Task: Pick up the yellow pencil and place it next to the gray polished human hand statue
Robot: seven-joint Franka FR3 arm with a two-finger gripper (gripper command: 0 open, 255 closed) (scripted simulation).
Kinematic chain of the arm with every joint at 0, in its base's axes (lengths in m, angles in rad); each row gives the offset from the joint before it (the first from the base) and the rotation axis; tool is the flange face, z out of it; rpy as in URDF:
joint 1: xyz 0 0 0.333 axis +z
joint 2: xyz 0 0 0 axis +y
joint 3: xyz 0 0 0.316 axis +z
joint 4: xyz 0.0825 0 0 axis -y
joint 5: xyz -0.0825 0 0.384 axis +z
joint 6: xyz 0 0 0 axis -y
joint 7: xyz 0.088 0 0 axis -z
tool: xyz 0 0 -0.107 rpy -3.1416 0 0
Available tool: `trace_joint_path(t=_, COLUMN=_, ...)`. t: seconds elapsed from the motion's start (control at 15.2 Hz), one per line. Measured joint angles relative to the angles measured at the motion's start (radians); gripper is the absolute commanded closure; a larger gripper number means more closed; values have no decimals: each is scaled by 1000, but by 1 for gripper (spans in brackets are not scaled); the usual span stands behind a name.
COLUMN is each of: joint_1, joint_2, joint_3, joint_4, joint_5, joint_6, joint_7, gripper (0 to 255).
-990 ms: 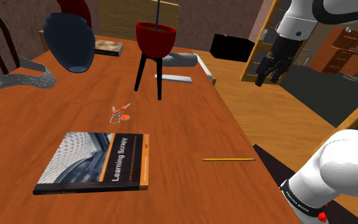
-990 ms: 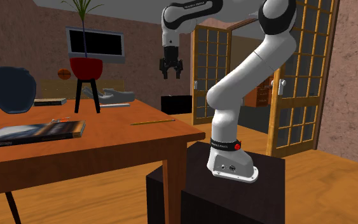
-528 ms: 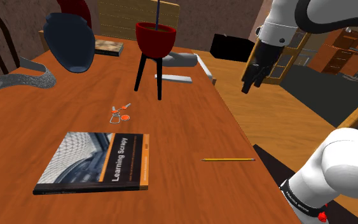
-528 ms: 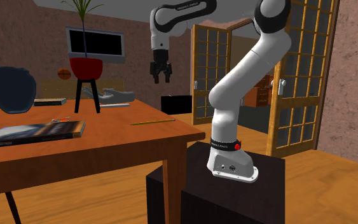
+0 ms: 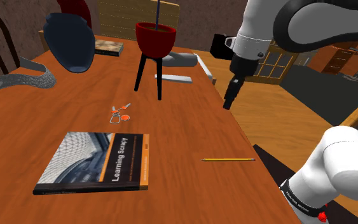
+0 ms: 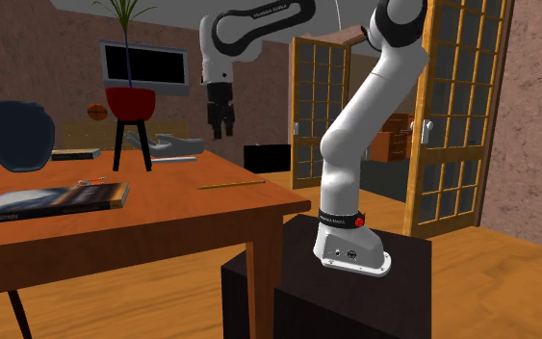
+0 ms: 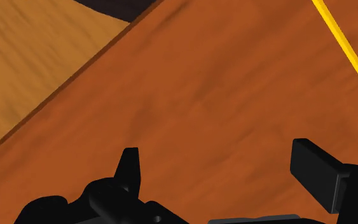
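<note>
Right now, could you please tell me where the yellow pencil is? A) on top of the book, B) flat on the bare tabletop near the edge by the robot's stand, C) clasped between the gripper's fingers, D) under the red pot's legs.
B: the yellow pencil lies flat on the bare table near its edge, apart from the book, while the gripper hangs open above with nothing between its fingers.

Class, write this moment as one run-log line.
black two-finger gripper: open, empty, above brown table | thin yellow pencil: flat on table, untouched
</note>
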Motion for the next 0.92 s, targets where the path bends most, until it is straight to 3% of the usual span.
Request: trace_joint_path(t=0.92, joint_1=244, joint_2=177, joint_3=183, joint_4=-15, joint_5=61, joint_6=161, joint_7=-192, gripper=0)
